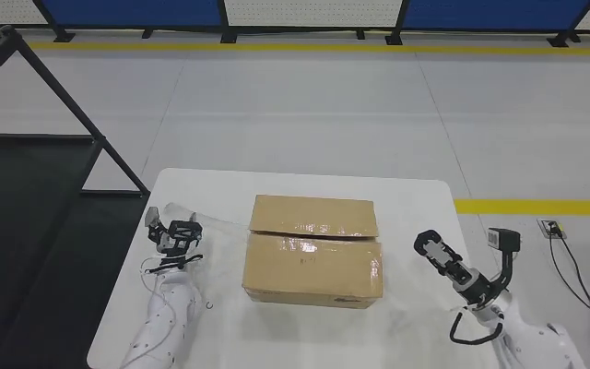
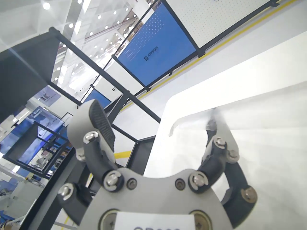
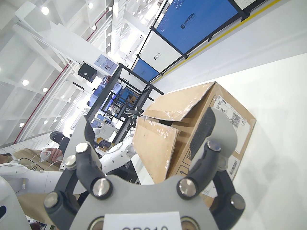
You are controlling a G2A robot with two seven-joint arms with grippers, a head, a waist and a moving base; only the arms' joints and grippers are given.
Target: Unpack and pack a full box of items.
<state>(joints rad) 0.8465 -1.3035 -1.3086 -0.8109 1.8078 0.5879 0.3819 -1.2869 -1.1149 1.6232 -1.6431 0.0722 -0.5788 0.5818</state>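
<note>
A brown cardboard box (image 1: pixel 312 249) stands in the middle of the white table (image 1: pixel 406 203). Its taped top flaps lie down, slightly ajar, with a dark gap between them in the right wrist view, where the box (image 3: pixel 168 106) stands just beyond the fingertips. My left gripper (image 1: pixel 175 231) is open near the table's left edge, clear of the box, with nothing between its fingers (image 2: pixel 100 123). My right gripper (image 1: pixel 433 251) is open to the right of the box, a short way from its side, and also holds nothing. The box's contents are hidden.
A black metal frame (image 1: pixel 55 111) stands on the floor left of the table. Bare table surface (image 2: pixel 251 149) lies to the right of the box and behind it. A yellow floor line (image 1: pixel 525 206) runs to the right.
</note>
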